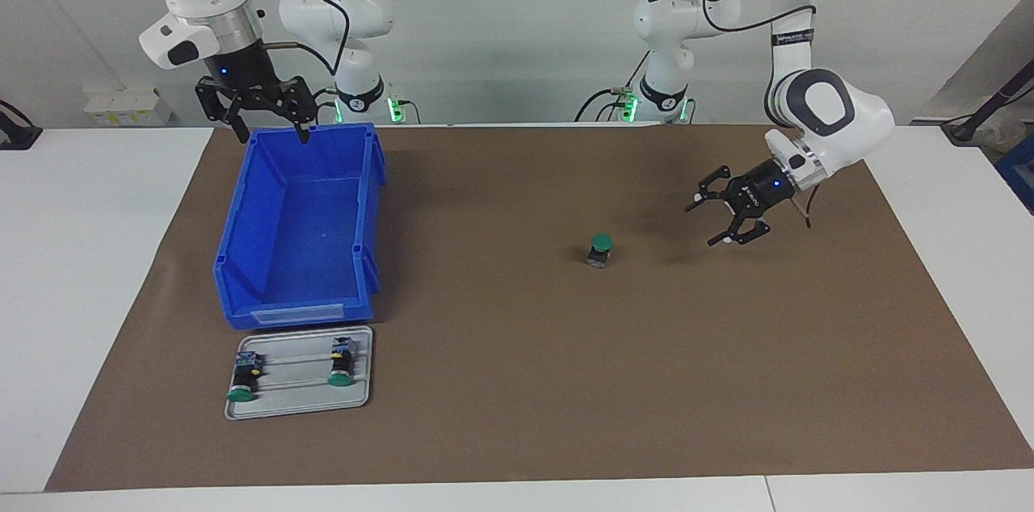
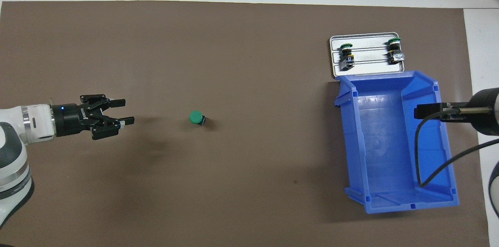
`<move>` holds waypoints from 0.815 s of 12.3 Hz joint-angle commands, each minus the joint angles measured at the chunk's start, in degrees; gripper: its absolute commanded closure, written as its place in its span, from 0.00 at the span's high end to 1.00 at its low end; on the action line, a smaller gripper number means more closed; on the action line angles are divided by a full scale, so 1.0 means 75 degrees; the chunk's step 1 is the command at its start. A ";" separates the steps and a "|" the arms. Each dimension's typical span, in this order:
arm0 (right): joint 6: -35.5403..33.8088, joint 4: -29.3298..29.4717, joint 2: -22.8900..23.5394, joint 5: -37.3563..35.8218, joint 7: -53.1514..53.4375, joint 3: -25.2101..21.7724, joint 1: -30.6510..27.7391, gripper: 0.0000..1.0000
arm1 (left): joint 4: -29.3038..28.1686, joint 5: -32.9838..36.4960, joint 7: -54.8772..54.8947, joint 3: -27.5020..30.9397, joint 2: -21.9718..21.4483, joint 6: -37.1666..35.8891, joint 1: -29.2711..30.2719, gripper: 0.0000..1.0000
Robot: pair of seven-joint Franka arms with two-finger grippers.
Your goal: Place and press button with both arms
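One button (image 1: 599,249) (image 2: 197,117) stands upright on the brown mat, green cap up, with nothing touching it. My left gripper (image 1: 703,225) (image 2: 128,111) hangs low over the mat, turned sideways with its tips pointing at that button; a clear gap lies between them. Its fingers are open and hold nothing. My right gripper (image 1: 273,136) (image 2: 423,111) waits over the blue bin (image 1: 234,237) (image 2: 429,83), open and holding nothing. Two more buttons (image 1: 242,379) (image 2: 346,54) lie on their sides on a metal tray (image 1: 299,399) (image 2: 370,67).
The blue bin has nothing in it and stands toward the right arm's end of the table. The tray lies right beside it, farther from the robots. The brown mat (image 1: 517,383) (image 2: 234,184) covers most of the white table.
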 commanded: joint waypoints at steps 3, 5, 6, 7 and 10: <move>-0.0087 0.0034 -0.0056 0.0146 0.0082 0.0024 -0.0040 0.99 | 0.0661 0.1839 -0.3323 -0.0012 -0.0398 0.0278 -0.0691 0.65; -0.0087 0.0034 -0.0056 0.0146 0.0082 0.0024 -0.0040 0.99 | 0.1269 0.3102 -0.4986 -0.0035 -0.0387 0.0290 -0.1251 0.65; -0.0087 0.0034 -0.0056 0.0146 0.0082 0.0024 -0.0040 0.99 | 0.1609 0.3724 -0.5958 -0.0047 -0.0317 0.0290 -0.1498 0.64; -0.0087 0.0034 -0.0056 0.0146 0.0082 0.0024 -0.0040 0.99 | 0.1903 0.4217 -0.6733 -0.0058 -0.0246 0.0290 -0.1825 0.62; -0.0087 0.0034 -0.0056 0.0146 0.0082 0.0024 -0.0040 0.99 | 0.2467 0.5694 -0.8903 -0.0082 0.0035 0.0220 -0.2611 0.24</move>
